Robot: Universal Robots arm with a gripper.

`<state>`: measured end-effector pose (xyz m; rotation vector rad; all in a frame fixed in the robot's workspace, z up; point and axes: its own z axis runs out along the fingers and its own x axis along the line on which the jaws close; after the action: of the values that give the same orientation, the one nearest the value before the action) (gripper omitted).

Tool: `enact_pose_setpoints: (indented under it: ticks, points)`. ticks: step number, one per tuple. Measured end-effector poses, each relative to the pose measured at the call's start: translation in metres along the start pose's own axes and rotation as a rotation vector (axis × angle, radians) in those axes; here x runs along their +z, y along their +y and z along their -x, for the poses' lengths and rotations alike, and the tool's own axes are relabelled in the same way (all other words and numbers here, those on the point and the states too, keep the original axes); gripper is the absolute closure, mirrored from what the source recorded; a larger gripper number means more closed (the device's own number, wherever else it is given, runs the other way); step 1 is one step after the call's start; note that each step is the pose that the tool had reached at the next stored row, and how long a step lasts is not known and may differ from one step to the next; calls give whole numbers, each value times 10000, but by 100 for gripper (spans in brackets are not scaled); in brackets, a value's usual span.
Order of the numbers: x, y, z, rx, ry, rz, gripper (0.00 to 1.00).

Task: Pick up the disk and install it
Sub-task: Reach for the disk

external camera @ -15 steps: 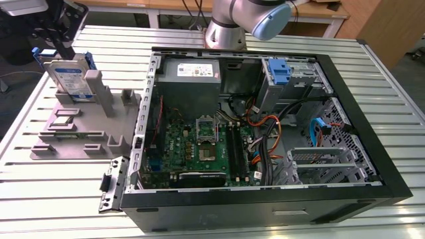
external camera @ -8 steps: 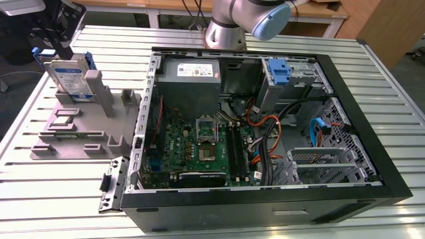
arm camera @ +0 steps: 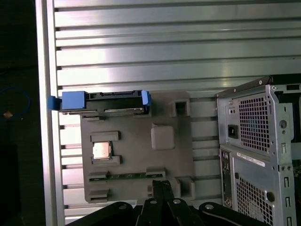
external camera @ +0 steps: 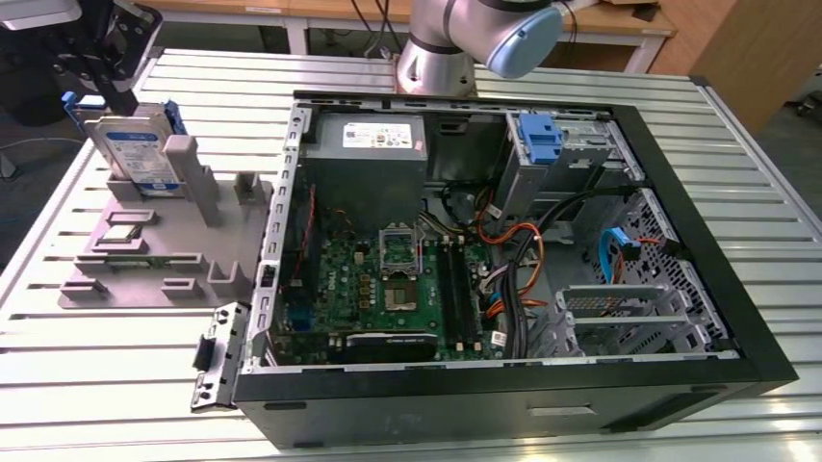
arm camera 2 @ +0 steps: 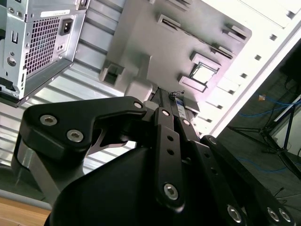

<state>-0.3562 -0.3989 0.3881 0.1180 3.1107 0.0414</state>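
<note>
The disk stands on its edge in a slot of the grey holder plate, which lies on the ribbed metal tabletop. In the exterior view the disk is at about 10 o'clock from the open computer case, outside it. The blue bracket goes round its edges.

The gripper hangs above the holder plate. Its fingers are pressed together and pinch nothing, and it does not touch the disk.

On the same plate lie a processor chip and a green memory stick. Inside the case, the grey power supply sits at 12 o'clock from the green motherboard. An empty blue bracket is at about 1 o'clock from the motherboard.
</note>
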Motion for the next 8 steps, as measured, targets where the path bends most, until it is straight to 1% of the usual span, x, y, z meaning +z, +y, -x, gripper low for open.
enact_pose_setpoints:
  ticks: [8]
  points:
    - [-1, -3, -34, 0, 0, -1, 90]
